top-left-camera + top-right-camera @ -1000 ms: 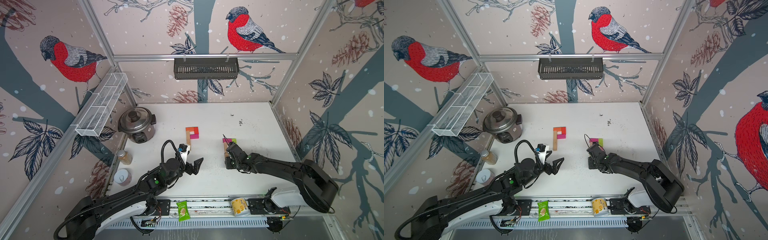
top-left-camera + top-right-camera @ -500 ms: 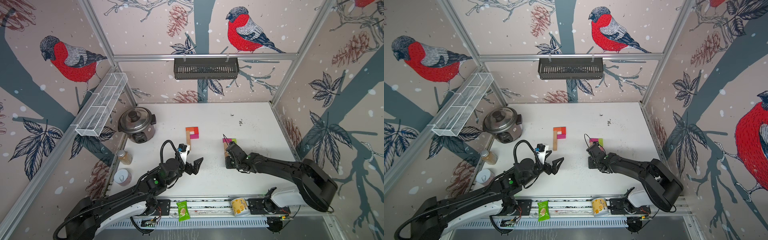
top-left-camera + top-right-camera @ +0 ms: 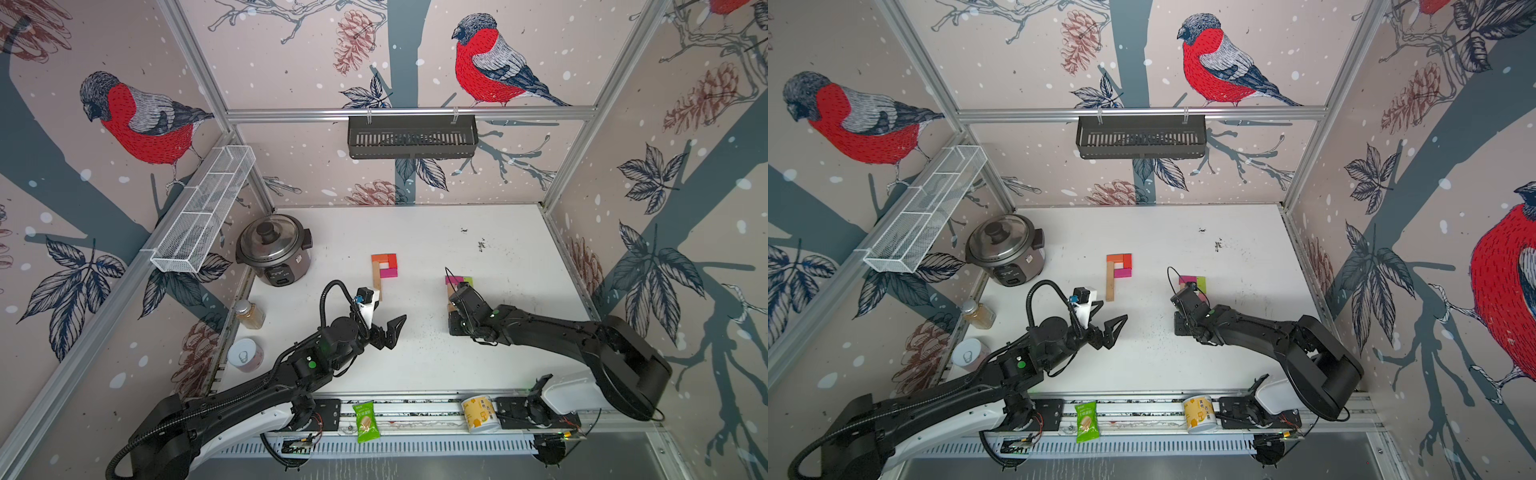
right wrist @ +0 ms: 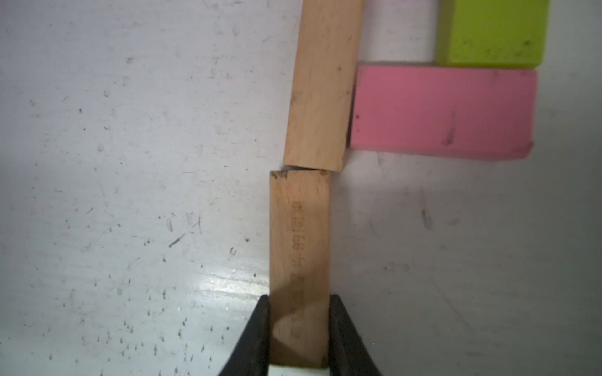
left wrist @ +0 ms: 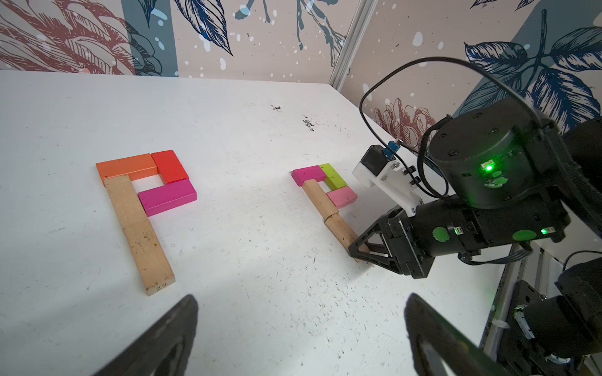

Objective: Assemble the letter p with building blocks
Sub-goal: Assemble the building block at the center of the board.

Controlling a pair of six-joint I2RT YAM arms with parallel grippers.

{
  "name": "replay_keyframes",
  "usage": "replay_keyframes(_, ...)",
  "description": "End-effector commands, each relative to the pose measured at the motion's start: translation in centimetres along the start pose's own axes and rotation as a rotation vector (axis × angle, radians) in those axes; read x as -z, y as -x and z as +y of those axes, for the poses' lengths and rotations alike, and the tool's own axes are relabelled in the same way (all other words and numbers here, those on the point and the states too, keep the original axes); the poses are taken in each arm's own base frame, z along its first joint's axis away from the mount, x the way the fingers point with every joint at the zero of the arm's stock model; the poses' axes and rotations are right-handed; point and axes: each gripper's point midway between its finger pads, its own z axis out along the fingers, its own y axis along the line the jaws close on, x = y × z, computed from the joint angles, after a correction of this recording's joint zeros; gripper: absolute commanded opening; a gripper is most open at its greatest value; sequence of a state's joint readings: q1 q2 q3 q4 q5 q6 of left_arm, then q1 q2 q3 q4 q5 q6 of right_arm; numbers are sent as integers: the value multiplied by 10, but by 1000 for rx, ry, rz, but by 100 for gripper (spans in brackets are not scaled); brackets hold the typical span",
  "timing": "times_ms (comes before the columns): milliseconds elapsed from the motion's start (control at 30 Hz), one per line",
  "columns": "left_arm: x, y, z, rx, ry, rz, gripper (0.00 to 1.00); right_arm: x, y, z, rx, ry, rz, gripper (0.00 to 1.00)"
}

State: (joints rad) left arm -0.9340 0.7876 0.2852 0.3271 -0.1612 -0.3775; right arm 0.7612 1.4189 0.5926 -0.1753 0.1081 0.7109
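Found black left gripper (image 5: 301, 301) spread wide, gripping nothing, over the near white table (image 5: 260, 114). Noted beyond it a finished flat letter p (image 5: 136, 228): tan wooden stem, loop of orange, red and magenta bricks (image 5: 170, 166). Noted further right a second letter p (image 5: 332, 175), loop magenta, lime-green and pink. Found black right gripper (image 4: 299, 302) pinching its near tan wooden stem block (image 4: 299, 234), slightly offset from the far stem block (image 4: 321, 84).

A block-built letter p (image 5: 130, 211) lies flat near a second P (image 5: 321, 198).
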Motion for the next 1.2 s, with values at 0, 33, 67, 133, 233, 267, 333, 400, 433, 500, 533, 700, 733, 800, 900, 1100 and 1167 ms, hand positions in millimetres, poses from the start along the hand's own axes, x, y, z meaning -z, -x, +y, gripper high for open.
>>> replay_keyframes(0, 1, 11, -4, 3, -12, -39, 97, -2, -12, -8, -24, -35, 45, 26)
replay_keyframes(33, 1, 11, -3, 3, -11, -39, 97, -2, -12, -9, -29, -37, 46, 26)
replay_keyframes(67, 1, 10, -4, 4, -13, -38, 97, -3, -12, -10, -32, -44, 47, 26)
replay_keyframes(133, 1, 11, -4, 5, -14, -38, 97, -3, -13, -12, -42, -53, 49, 25)
replay_keyframes(233, 1, 10, -5, 5, -18, -38, 97, -3, -15, -15, -55, -62, 53, 25)
replay_keyframes(267, 1, 10, -4, 5, -18, -37, 97, -3, -17, -16, -58, -65, 56, 25)
replay_keyframes(333, 1, 10, -5, 6, -20, -37, 97, -4, -18, -17, -64, -67, 60, 25)
replay_keyframes(400, 1, 10, -5, 5, -22, -35, 97, -5, -20, -19, -70, -75, 64, 24)
replay_keyframes(433, 1, 10, -5, 7, -23, -36, 97, -5, -20, -19, -77, -75, 63, 23)
replay_keyframes(500, 1, 10, -5, 5, -24, -35, 97, -6, -22, -20, -82, -74, 67, 23)
replay_keyframes(533, 1, 10, -6, 7, -25, -37, 97, -5, -22, -21, -83, -77, 67, 23)
replay_keyframes(700, 1, 10, -6, 7, -25, -36, 97, -4, -25, -22, -87, -76, 75, 21)
replay_keyframes(733, 2, 10, -6, 7, -26, -36, 97, -4, -26, -22, -85, -71, 77, 21)
replay_keyframes(800, 2, 11, -6, 8, -28, -37, 97, -1, -25, -22, -85, -70, 72, 21)
replay_keyframes(900, 2, 10, -6, 8, -27, -36, 97, 2, -25, -22, -85, -69, 66, 21)
replay_keyframes(1100, 2, 11, -6, 8, -28, -37, 97, 2, -29, -26, -83, -80, 73, 21)
replay_keyframes(1167, 2, 11, -6, 8, -27, -37, 97, 1, -27, -25, -82, -82, 67, 21)
